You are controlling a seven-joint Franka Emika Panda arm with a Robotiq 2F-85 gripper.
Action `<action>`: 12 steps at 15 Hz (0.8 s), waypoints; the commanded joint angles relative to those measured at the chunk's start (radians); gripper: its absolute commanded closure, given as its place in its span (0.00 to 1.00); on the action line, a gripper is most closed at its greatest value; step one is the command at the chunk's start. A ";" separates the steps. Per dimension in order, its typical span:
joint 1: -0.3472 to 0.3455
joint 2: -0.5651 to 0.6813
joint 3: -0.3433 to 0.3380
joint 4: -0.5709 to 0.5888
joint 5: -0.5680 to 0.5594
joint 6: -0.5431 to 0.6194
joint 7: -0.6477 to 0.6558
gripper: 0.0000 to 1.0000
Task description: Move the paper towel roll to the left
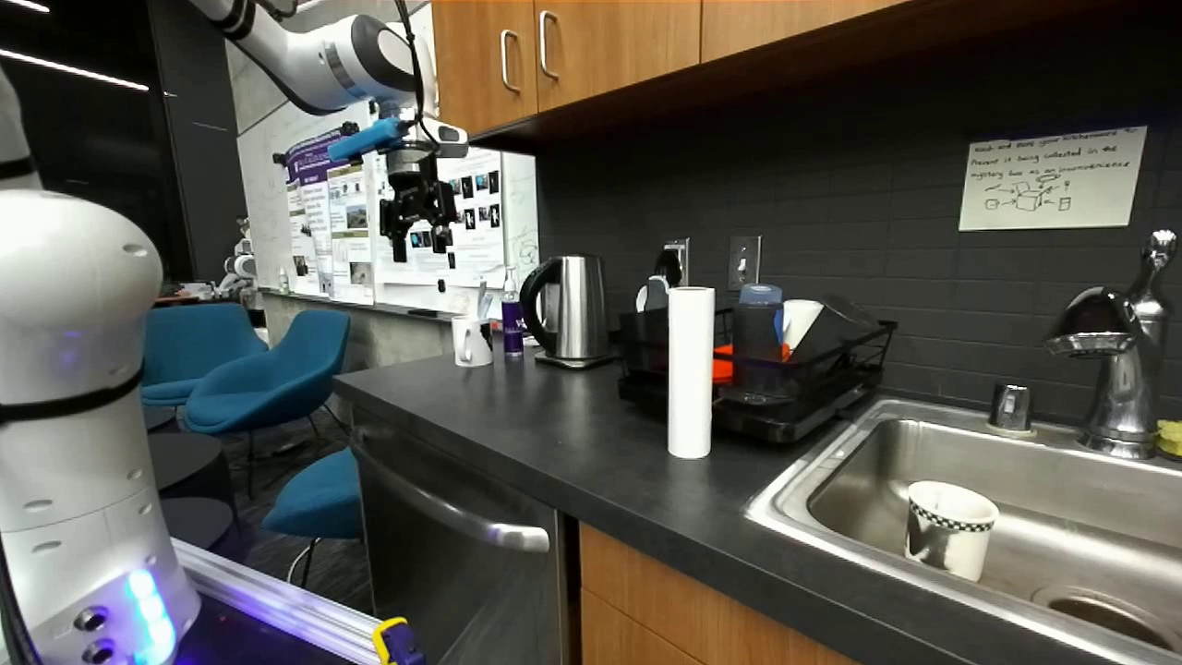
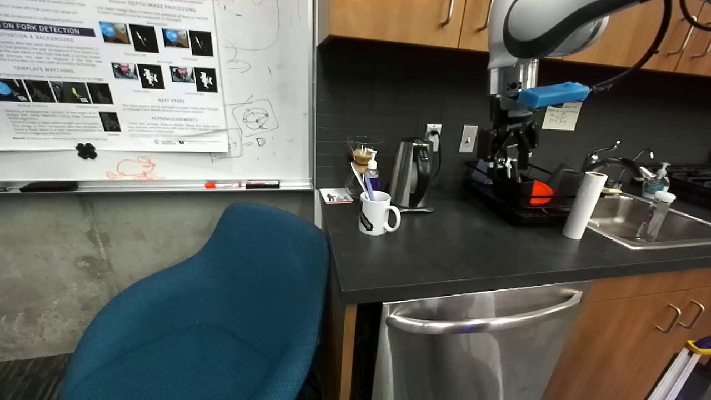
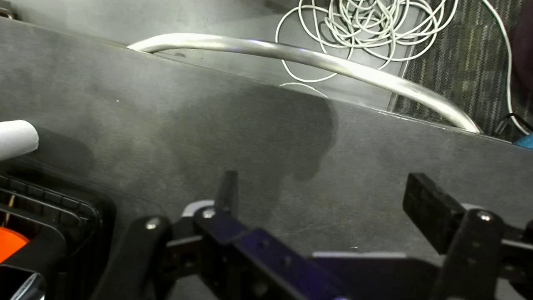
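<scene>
Paper towel roll (image 1: pixel 691 373) — axis vertical.

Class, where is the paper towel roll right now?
In both exterior views, the paper towel roll stands on the counter by the dish rack, left of the sink.

White arm (image 1: pixel 309 63), black gripper (image 1: pixel 421 244), apparent screws (image 3: pixel 152 223)

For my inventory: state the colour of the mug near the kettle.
The mug is white with dark markings; clearest in an exterior view.
</scene>
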 commanded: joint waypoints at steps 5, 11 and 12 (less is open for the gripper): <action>0.017 -0.005 -0.017 -0.006 0.016 0.011 0.001 0.00; 0.006 0.010 -0.045 -0.003 0.083 0.063 0.007 0.00; 0.000 0.017 -0.054 0.000 0.085 0.070 0.010 0.00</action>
